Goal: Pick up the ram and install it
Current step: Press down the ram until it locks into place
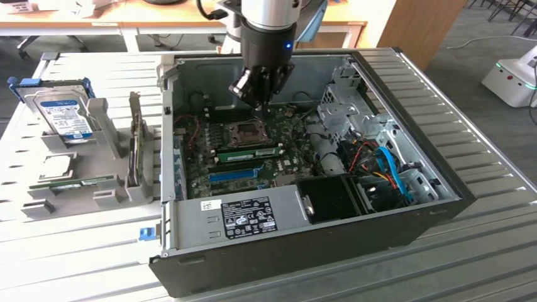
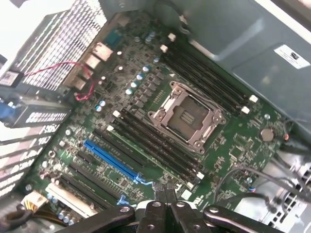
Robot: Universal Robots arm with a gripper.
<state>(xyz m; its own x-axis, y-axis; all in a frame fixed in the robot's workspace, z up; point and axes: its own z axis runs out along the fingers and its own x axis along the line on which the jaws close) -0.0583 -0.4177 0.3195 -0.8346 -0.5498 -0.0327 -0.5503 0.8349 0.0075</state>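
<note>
Above the open computer case [image 1: 436, 207], over the motherboard [image 2: 146, 77] beside the CPU socket [image 1: 249, 131]: tool [image 1: 256, 108] closed, clamped on nothing visible. Ram [image 1: 248, 152] seated in its slot near the socket, presumably installed, hence empty tool.

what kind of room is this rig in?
Looks like a lab or workshop set up for PC assembly. An open computer case lies on a slatted metal table, a hard drive stands in a grey holder beside it, and wooden desks line the background.

Slatted metal table [image 1: 487, 207], wooden desks [image 1: 100, 25], grey floor [image 1: 453, 56]
</note>
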